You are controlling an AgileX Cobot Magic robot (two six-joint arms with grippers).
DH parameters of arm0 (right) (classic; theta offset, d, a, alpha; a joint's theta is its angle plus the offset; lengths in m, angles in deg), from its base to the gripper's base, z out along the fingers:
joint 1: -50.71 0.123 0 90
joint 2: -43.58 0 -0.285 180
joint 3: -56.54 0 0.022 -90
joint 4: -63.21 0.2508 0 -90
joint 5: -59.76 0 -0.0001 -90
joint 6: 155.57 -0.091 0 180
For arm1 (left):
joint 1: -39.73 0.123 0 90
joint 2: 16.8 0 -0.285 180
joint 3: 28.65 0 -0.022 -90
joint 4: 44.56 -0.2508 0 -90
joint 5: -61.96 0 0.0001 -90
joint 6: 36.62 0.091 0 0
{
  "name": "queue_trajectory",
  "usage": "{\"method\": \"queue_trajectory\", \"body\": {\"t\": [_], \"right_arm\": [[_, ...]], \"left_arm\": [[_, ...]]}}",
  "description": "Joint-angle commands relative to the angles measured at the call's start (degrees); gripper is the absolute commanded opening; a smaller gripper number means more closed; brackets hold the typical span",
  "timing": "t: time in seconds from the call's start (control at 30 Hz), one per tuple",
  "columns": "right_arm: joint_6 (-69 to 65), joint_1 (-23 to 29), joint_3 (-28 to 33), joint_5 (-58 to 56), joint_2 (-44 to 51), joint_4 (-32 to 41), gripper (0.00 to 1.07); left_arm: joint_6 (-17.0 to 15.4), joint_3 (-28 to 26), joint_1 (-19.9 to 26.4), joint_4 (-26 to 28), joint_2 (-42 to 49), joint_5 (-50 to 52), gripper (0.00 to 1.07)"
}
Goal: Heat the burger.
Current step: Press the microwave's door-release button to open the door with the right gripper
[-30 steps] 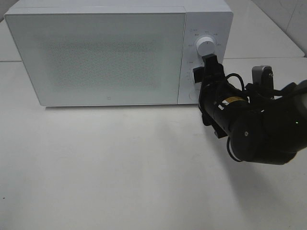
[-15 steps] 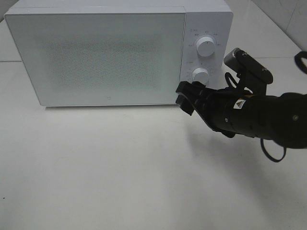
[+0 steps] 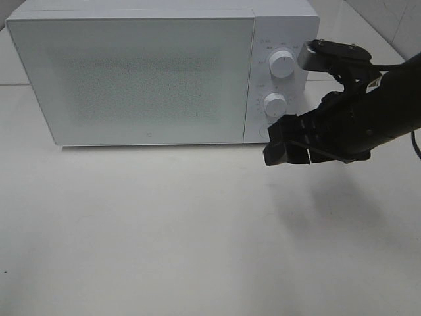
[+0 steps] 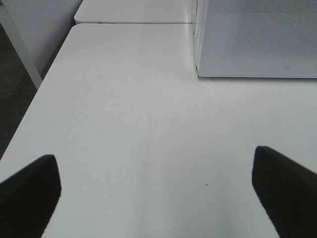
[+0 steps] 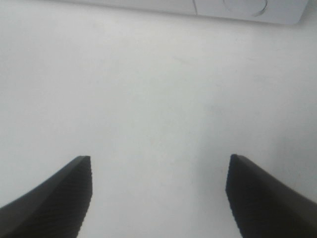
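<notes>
From the high camera, a white microwave (image 3: pixel 151 72) stands at the back of the pale tabletop (image 3: pixel 164 230), its frosted door (image 3: pixel 138 76) shut. The burger shows in no view, and whether it lies behind that door cannot be told. The black right arm reaches in from the right, and the right claw (image 3: pixel 284 141) hangs above the tabletop just before the lower corner of the control panel, its tips towards the left. It covers neither the upper knob (image 3: pixel 283 64) nor the lower knob (image 3: pixel 275 103), and the arm's grey camera housing (image 3: pixel 329 54) sits close beside the upper knob. The left arm is out of this view. In the left wrist view, the left claw (image 4: pixel 156 191) is spread wide with nothing between its dark fingers (image 4: pixel 29 193), over bare tabletop, with the microwave's front corner ahead and dark floor (image 4: pixel 15 84) off the table's edge. In the right wrist view, the right claw's ribbed fingers (image 5: pixel 54 198) stand apart and empty over the tabletop, with the microwave's bottom edge and a round button (image 5: pixel 245 4) ahead. A second ago this claw stood upright against the lower knob, hiding it. Half a second ago it had swung down and left across the panel's foot, and now it lies further right, clear of both knobs.
</notes>
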Motion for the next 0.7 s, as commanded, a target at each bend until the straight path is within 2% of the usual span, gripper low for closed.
{"method": "queue_trajectory", "body": {"t": [0.03, 0.23, 0.57, 0.7], "right_arm": [[0.7, -0.3, -3.0, -13.1, 3.2, -7.2, 0.74], [0.3, -0.3, -6.1, -25.1, 8.3, -12.1, 0.74], [0.3, -0.3, -7.4, -38.5, 17.9, -12.5, 0.74], [-0.1, -0.3, -7.4, -43.4, 25.7, -12.5, 0.74]], "left_arm": [[0.1, -0.2, 0.3, 0.2, 1.5, 0.5, 1.02], [0.1, -0.2, 0.3, 0.2, 1.5, 0.5, 1.02], [0.1, -0.2, 0.3, 0.2, 1.5, 0.5, 1.02], [0.1, -0.2, 0.3, 0.2, 1.5, 0.5, 1.02]]}}
